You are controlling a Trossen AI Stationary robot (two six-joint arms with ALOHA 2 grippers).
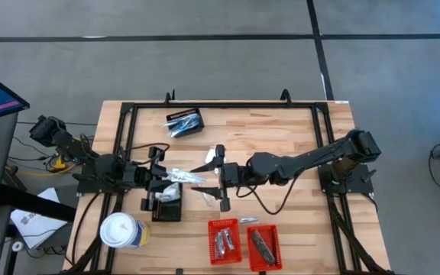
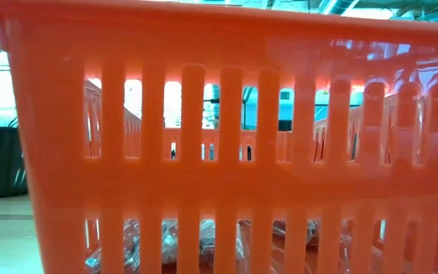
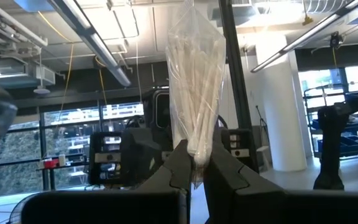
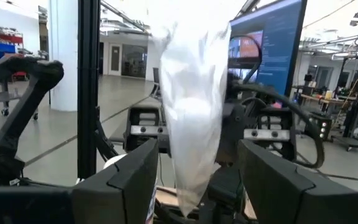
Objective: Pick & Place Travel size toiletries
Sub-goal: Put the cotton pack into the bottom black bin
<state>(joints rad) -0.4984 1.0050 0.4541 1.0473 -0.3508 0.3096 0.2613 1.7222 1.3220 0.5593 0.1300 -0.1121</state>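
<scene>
— So, left to right: what has the left gripper (image 3: 191, 165) got?
— A clear-wrapped packet (image 3: 194, 93) of white sticks, fingers pinched tight on its end, held above the table (image 1: 296, 137) just over the black basket (image 1: 167, 208).
— And the right gripper (image 4: 194, 168)?
— Its fingers stand wide apart on either side of the packet's far end, not yet closed.
— A handover, then?
— Probably, though the overhead view is too small to be sure. Next the right must close squarely on the wrap before the left lets go, then carry it toward the red baskets (image 1: 224, 242).
</scene>
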